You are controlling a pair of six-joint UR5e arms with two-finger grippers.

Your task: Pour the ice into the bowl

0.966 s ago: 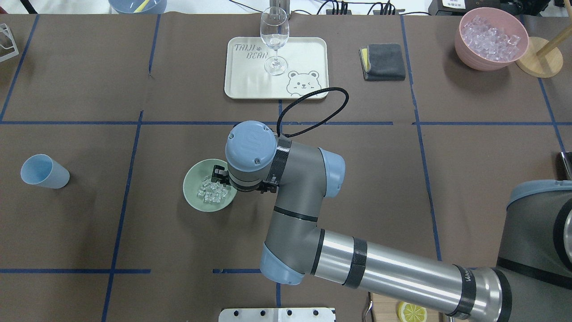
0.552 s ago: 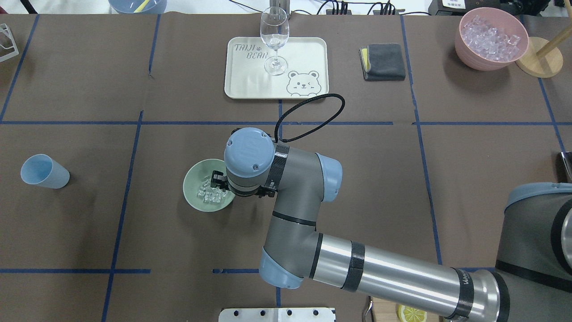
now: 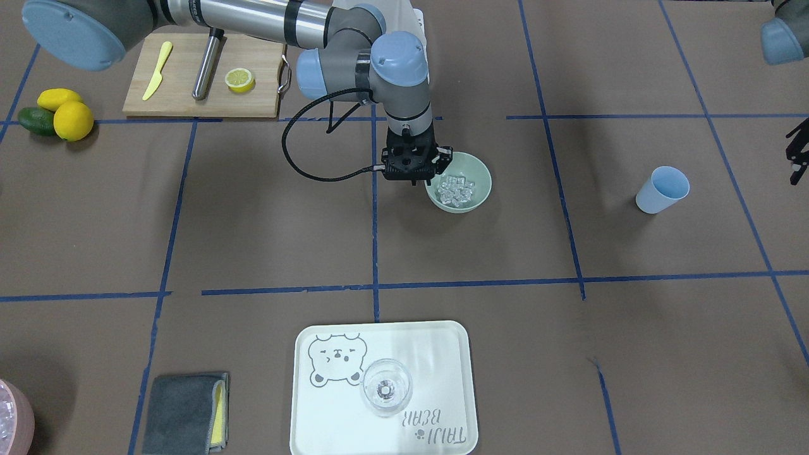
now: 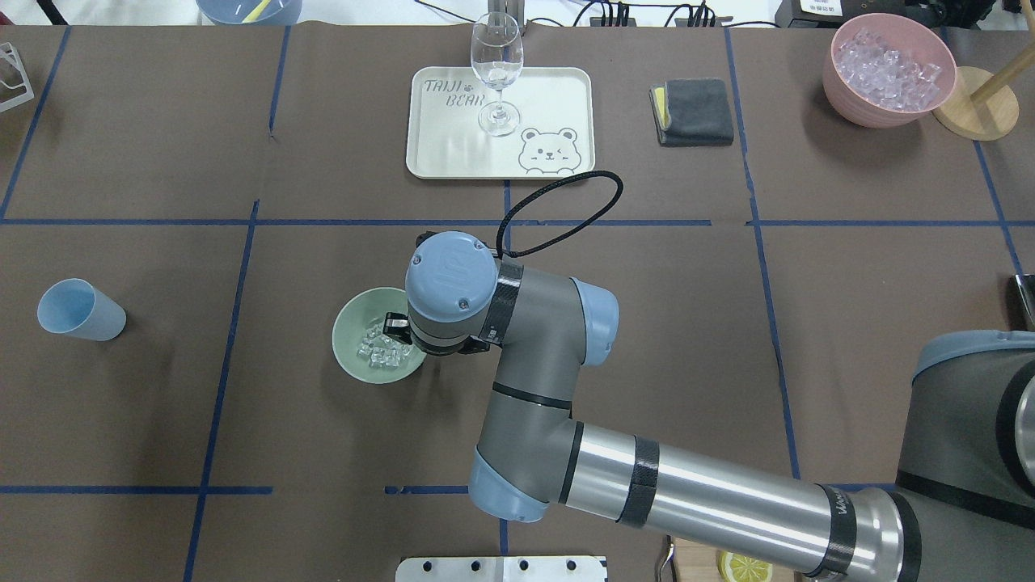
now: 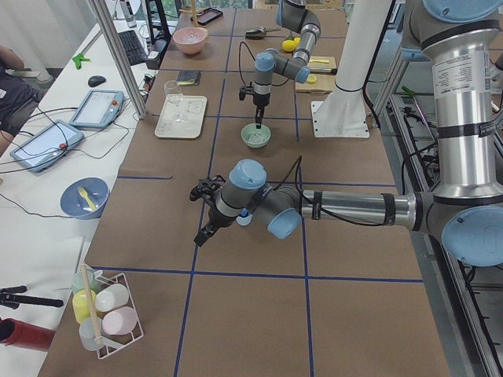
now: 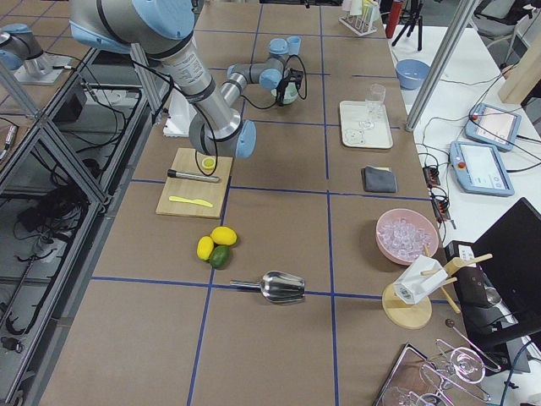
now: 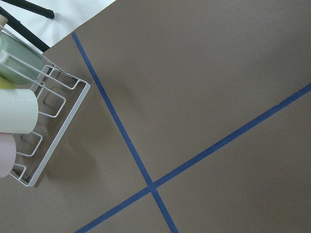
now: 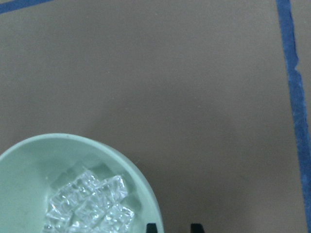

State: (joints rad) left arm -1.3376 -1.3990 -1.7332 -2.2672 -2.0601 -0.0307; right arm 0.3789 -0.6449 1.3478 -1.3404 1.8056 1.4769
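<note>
Right pincer [image 8: 172, 228] at the sage-green bowl [image 3: 481, 179], ice cubes [image 3: 457, 189] inside.
I see its tips slightly parted, straddling the rim without clamping it; far right, my left pincer [image 3: 797, 151] hangs over the surface [image 3: 253, 240], wide open.

right claw [image 3: 415, 182] sunk lower, nearer the bowl [image 3: 483, 184] rim
</note>
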